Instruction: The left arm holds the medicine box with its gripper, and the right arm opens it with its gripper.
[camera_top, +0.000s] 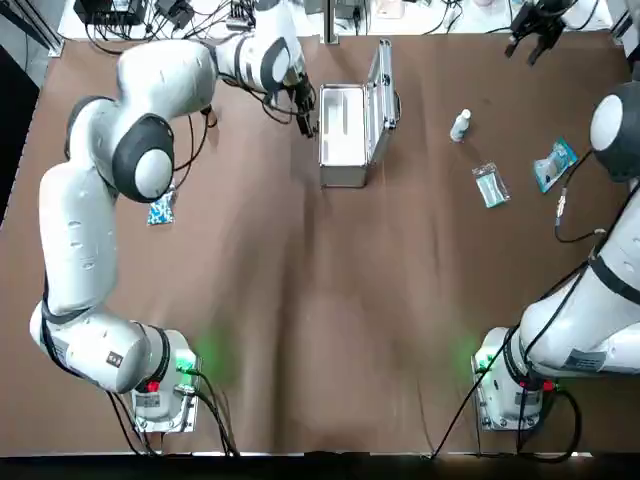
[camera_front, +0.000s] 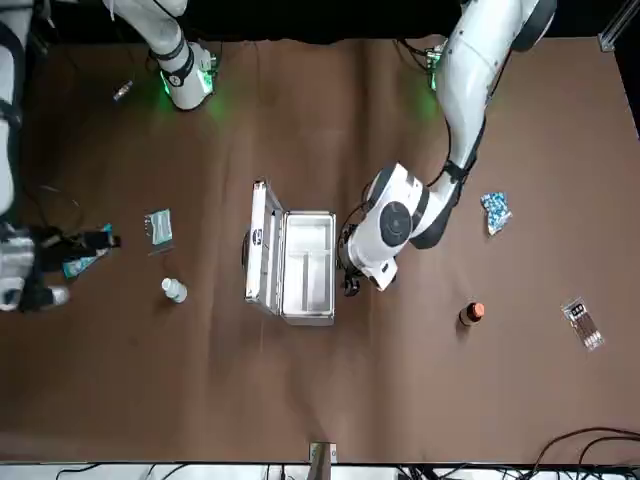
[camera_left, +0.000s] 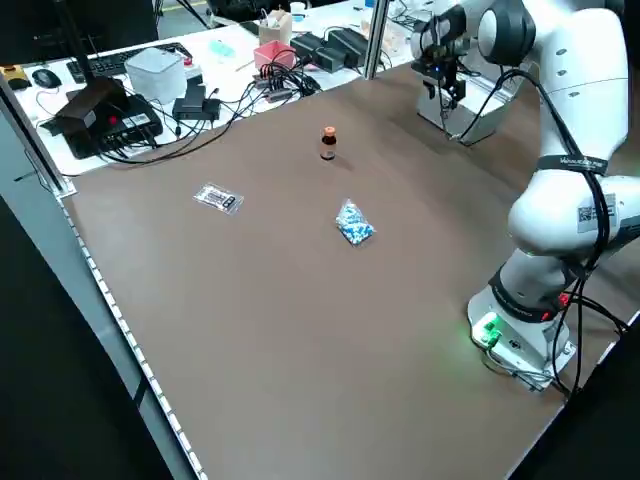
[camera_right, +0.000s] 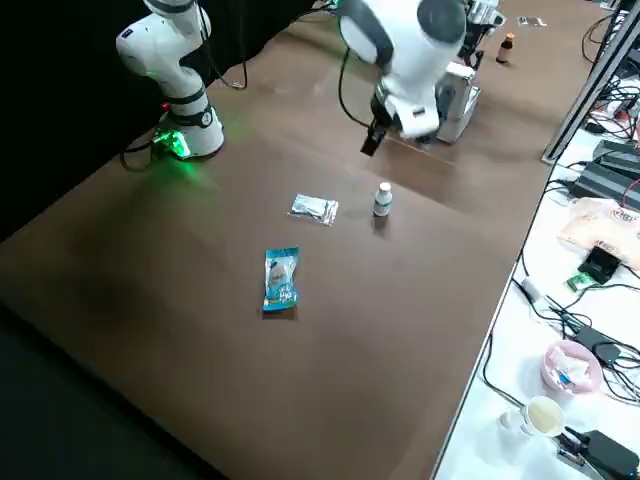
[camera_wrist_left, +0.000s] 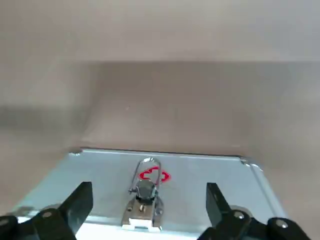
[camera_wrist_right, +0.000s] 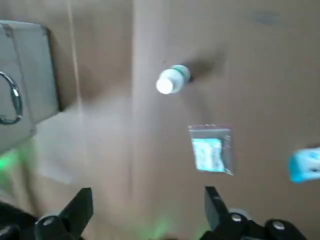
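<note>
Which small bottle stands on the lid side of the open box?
The white bottle, beyond the raised lid of the medicine box; the orange-capped brown bottle stands on the opposite side.

You have the medicine box (camera_top: 343, 140) lying open near the far middle of the table (camera_top: 320, 330), its lid (camera_top: 381, 90) standing upright along its right side. Your left gripper (camera_top: 307, 120) sits just beside the box's left wall. Your right gripper (camera_top: 528, 45) hangs at the far right edge, well apart from the box, with a white bottle (camera_top: 460, 125), a clear packet (camera_top: 490, 185) and a blue packet (camera_top: 553, 165) nearby.
</note>
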